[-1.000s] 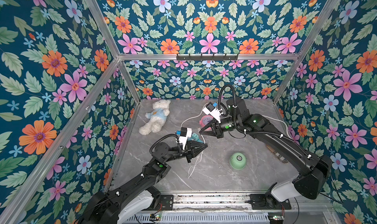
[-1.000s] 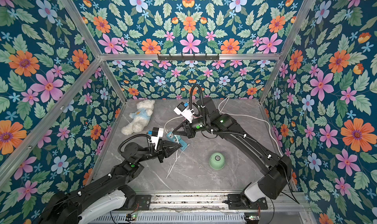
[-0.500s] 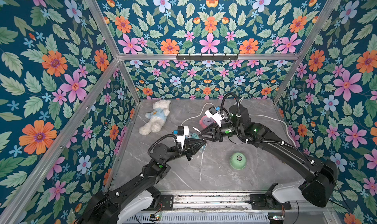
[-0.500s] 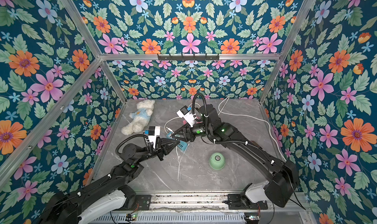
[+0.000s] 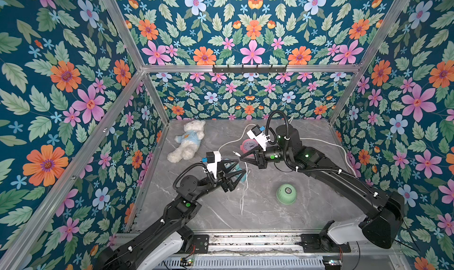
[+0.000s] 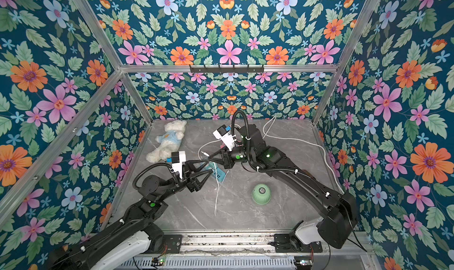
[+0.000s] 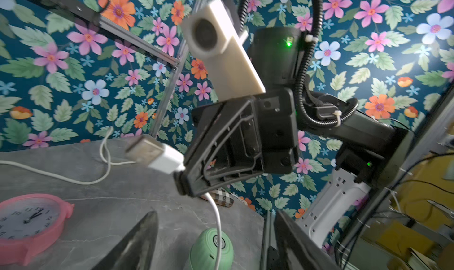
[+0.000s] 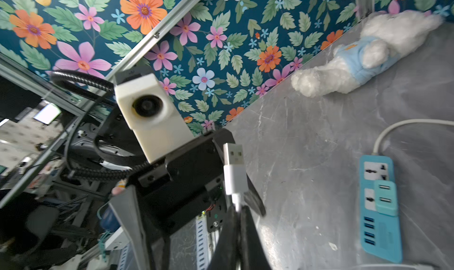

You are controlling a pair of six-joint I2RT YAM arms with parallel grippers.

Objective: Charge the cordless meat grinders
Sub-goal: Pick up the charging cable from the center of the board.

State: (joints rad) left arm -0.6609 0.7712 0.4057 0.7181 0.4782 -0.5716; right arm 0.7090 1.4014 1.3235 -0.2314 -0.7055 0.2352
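The meat grinder [image 5: 286, 193] stands upright on the table [image 5: 307, 214], about 4 o'clock from its middle in both top views. It is clear of both arms, and no lead appears plugged into it.

At 10 o'clock from it, the right gripper [image 5: 242, 158] has its jaws clamped on the tail of the white USB plug [image 8: 233, 163]. The cable [image 7: 217, 217] hangs loose to the table. At 8 o'clock of that gripper, the left gripper [image 5: 240, 167] hovers with jaws apart over the teal power strip [image 8: 379, 232].

Your risks:
- The plug is pinched only at its tail, so it may swivel and miss a port.
- The unheld strip may slide under the push.
- The trailing cable may snag the grinder.
- The two wrists may collide.
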